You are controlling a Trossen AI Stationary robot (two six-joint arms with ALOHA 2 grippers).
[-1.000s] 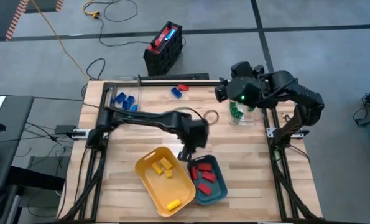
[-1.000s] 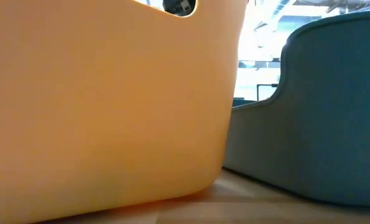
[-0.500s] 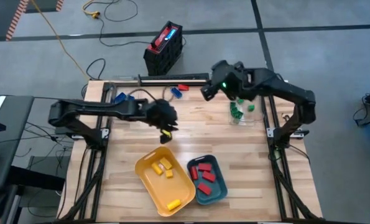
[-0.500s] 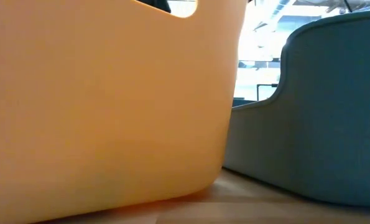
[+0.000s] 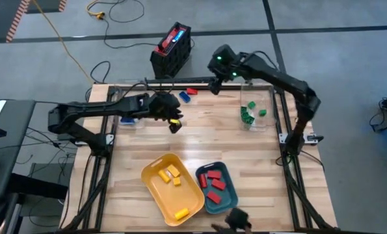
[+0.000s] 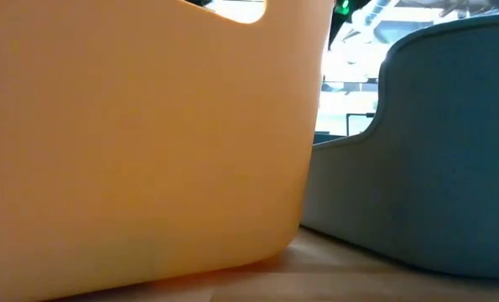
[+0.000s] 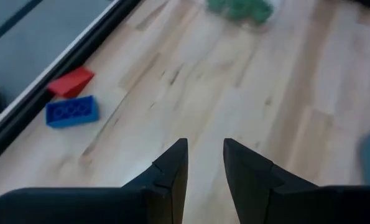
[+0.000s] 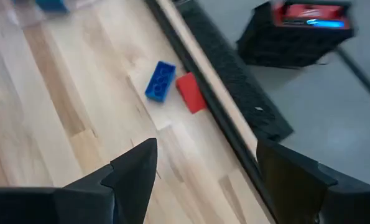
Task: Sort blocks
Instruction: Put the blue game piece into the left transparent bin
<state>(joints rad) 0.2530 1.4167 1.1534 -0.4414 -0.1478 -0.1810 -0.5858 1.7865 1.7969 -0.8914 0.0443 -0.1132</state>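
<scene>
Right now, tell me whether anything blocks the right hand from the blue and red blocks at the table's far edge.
Nothing visible does. The open right hand faces the small blue plastic block and the red one across bare wood.

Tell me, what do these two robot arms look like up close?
Both the left arm and the right arm are dark and slim with several joints. Each ends in two dark, wedge-shaped jaws. A green light glows near the right gripper.

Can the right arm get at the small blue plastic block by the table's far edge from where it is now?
Probably yes: the right gripper hangs open well above the table, to the right of the blue block, nothing over it; only a red block lies close alongside.
</scene>
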